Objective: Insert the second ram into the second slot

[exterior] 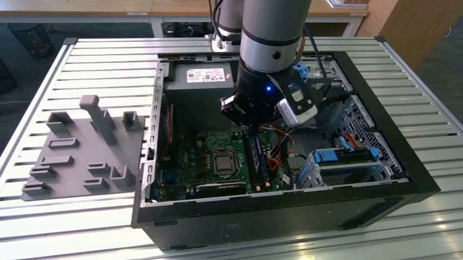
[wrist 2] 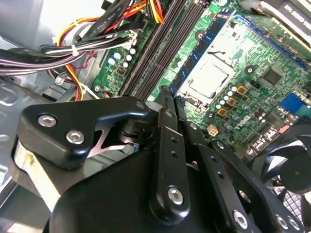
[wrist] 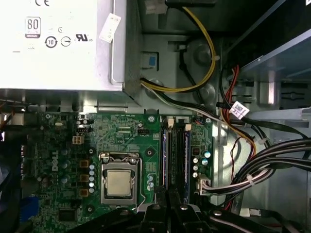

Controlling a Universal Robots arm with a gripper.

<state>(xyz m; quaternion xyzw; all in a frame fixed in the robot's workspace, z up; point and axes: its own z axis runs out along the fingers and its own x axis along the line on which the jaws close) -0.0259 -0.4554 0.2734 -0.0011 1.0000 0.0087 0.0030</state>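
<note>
The second ram (wrist: 164, 158) is a thin blue stick standing on edge in the memory slot closest to the CPU socket (wrist: 119, 182). In the second wrist view the ram (wrist 2: 206, 51) runs beside the socket. My gripper (wrist: 168, 195) hangs low inside the open PC case, right at the stick's near end, and its black fingers (wrist: 155, 213) are shut together with no gap showing. In the exterior view the gripper (exterior: 246, 125) sits above the dark memory slots (exterior: 257, 160). Whether the tips touch the stick is hidden. Another blue strip (wrist: 187, 155) lines a farther slot.
The grey power supply (exterior: 199, 76) sits at the back of the case. Bundled cables (wrist: 272, 160) cross beside the slots. A drive cage with blue clips (exterior: 347, 157) is on the exterior view's right. A grey fixture plate (exterior: 79, 151) lies outside the case.
</note>
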